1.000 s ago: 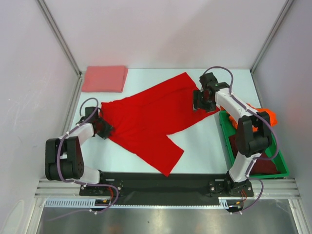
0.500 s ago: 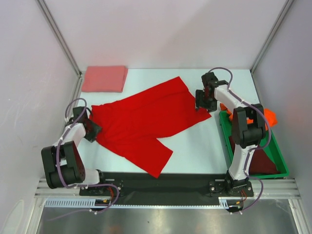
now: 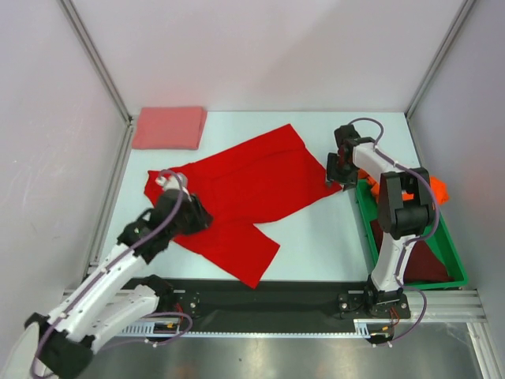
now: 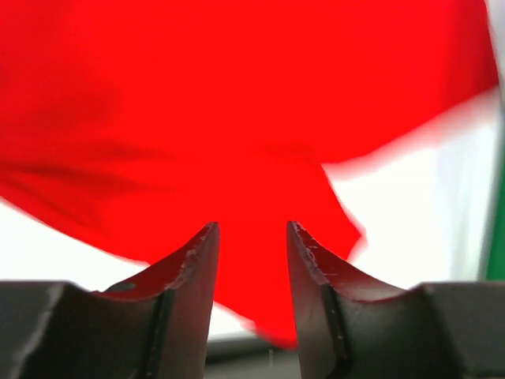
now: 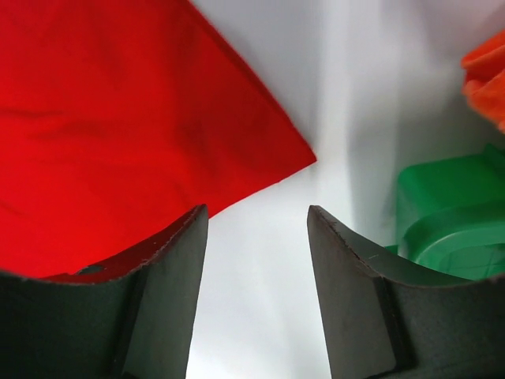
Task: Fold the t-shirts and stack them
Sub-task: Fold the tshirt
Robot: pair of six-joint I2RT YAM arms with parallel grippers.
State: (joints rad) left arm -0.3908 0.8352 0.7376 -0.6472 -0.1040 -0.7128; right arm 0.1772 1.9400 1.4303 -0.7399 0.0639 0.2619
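Red t-shirt [image 3: 245,181] lies spread; unfolded

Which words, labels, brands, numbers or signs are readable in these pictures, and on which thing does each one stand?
None: no text can be read in any view.
The red t-shirt, the folded salmon-pink t-shirt and the green bin are plain.
Any marking on the black base plate is too small to read.

Looks like a robotics lab cell: plain white panel walls [image 3: 260,47] and aluminium posts [image 3: 99,65] box in a pale table [image 3: 323,229]. A black mounting plate [image 3: 268,294] (slotted cable duct [image 3: 102,328] beside it) lines the near edge.
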